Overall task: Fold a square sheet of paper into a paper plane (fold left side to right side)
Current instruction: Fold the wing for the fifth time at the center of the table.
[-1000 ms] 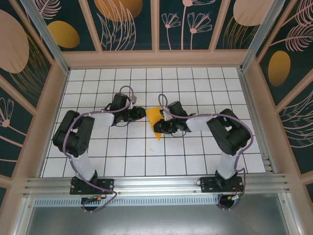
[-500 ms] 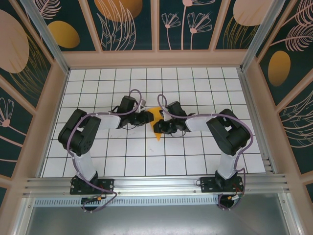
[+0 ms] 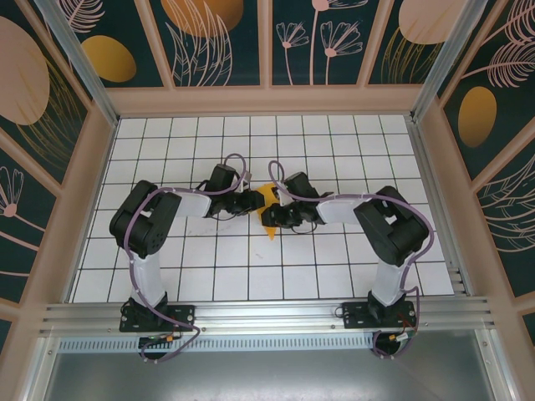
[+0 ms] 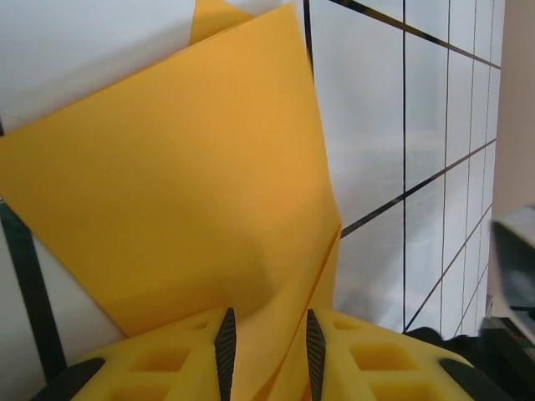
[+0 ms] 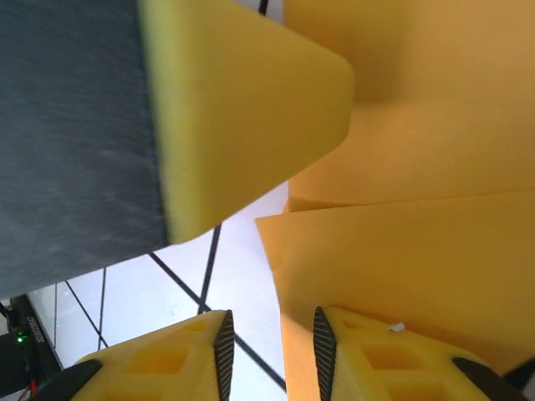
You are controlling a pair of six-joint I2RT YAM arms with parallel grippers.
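The square sheet of paper (image 3: 270, 230) is orange-yellow, partly folded, and lies mid-table between both grippers. My left gripper (image 3: 255, 201) reaches in from the left. In the left wrist view the sheet (image 4: 184, 184) rises as a tilted flap, and two layers of it run down between the fingers of the left gripper (image 4: 267, 355), whose jaws stand apart. My right gripper (image 3: 274, 215) is at the sheet's right side. In the right wrist view the right finger of the open right gripper (image 5: 269, 355) lies over the paper, with bare table in the gap. A yellow finger of the left gripper (image 5: 242, 109) hangs just ahead.
The white gridded table (image 3: 334, 150) is boxed in by wooden rails and dark patterned walls (image 3: 226, 42). Both arms' elbows bend outward at mid-table, and a metal rail (image 3: 267, 317) holds their bases at the near edge.
My left gripper has slid right across the table until its fingers are around the sheet's left part. The right gripper and the paper's lower tip have stayed put.
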